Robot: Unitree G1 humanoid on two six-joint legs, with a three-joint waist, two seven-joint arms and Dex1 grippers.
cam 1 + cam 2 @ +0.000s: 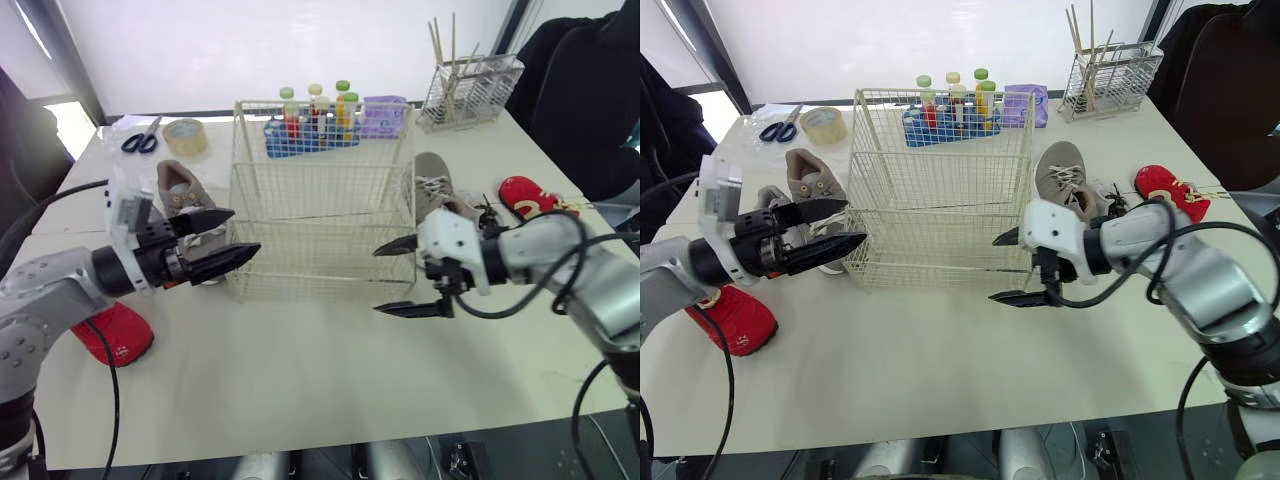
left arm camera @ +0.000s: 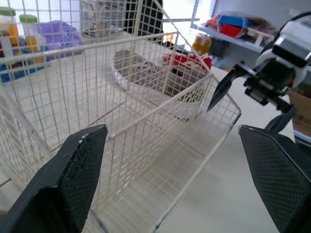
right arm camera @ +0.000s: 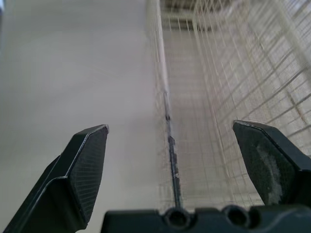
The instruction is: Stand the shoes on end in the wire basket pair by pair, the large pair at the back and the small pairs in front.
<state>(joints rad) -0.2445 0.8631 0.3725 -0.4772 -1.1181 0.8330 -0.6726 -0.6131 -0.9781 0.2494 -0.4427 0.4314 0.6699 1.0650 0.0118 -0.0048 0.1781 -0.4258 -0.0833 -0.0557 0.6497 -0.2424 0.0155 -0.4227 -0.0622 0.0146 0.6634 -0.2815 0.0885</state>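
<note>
The wire basket point(image 1: 320, 190) stands empty at the middle of the pale table point(image 1: 300, 370), its open top facing up. No shoe is in it. One grey sneaker point(image 1: 180, 190) lies just beside it at 9 o'clock, and a second grey sneaker point(image 1: 432, 180) lies at 3 o'clock. A red shoe point(image 1: 118, 335) sits farther out at 8 o'clock, and another red shoe point(image 1: 528, 195) farther out at 3 o'clock.

The left gripper point(image 1: 240, 232) hovers at the basket's 8 o'clock corner, fingers spread wide and holding nothing. The right gripper point(image 1: 380, 280) hovers at 4 o'clock, also spread wide and empty.

At 12 o'clock behind the basket is a blue rack of capped bottles point(image 1: 315, 118) beside a purple box point(image 1: 385, 113). A wire caddy point(image 1: 470, 90) holding wooden sticks stands at 1 o'clock. A tape roll point(image 1: 185, 135) and scissors point(image 1: 142, 138) lie at 10 o'clock. A bright white wall point(image 1: 280, 40) lies beyond the table.
</note>
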